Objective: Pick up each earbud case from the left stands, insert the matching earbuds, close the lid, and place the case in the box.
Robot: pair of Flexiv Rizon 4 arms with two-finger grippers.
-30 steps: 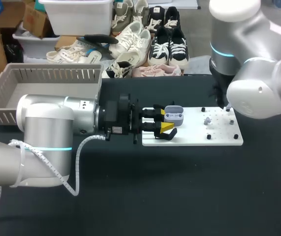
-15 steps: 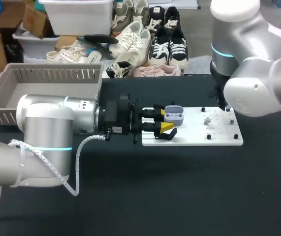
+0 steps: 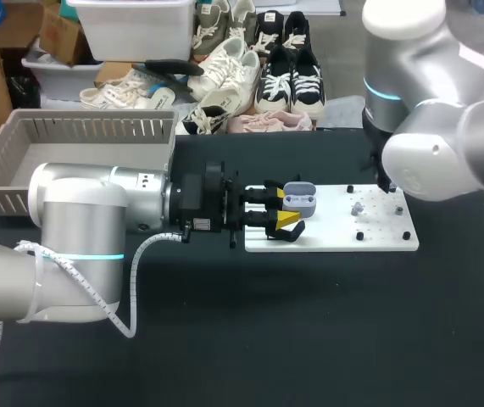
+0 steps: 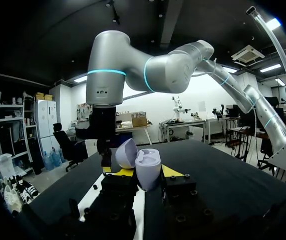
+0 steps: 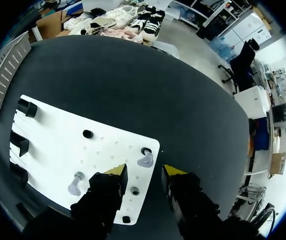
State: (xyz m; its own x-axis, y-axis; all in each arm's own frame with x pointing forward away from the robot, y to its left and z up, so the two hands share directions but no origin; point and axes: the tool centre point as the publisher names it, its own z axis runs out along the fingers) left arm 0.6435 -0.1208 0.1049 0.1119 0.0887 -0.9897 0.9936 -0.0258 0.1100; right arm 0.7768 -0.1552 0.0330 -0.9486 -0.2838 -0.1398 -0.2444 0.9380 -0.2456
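Observation:
An open lavender earbud case (image 3: 299, 197) is held over the left end of the white board (image 3: 377, 237), my left gripper (image 3: 280, 212) shut on it. In the left wrist view the case (image 4: 147, 167) stands upright between the yellow fingertips (image 4: 120, 171), lid tipped back. My right gripper (image 5: 145, 171) hangs open over the board's far right corner, a lavender earbud (image 5: 145, 160) just below and between its fingers. A second earbud (image 5: 75, 184) lies on the board beside that gripper, also seen as the earbud (image 3: 357, 208) from above. In the head view the right arm's own elbow hides its gripper.
A grey slatted basket (image 3: 72, 127) stands at the table's back left. Black stands (image 5: 26, 106) line the board's left end and small black pegs (image 5: 87, 134) dot its surface. Black tabletop surrounds the board.
The right arm's elbow has shifted slightly over the board's right end. The left arm and the case have not moved.

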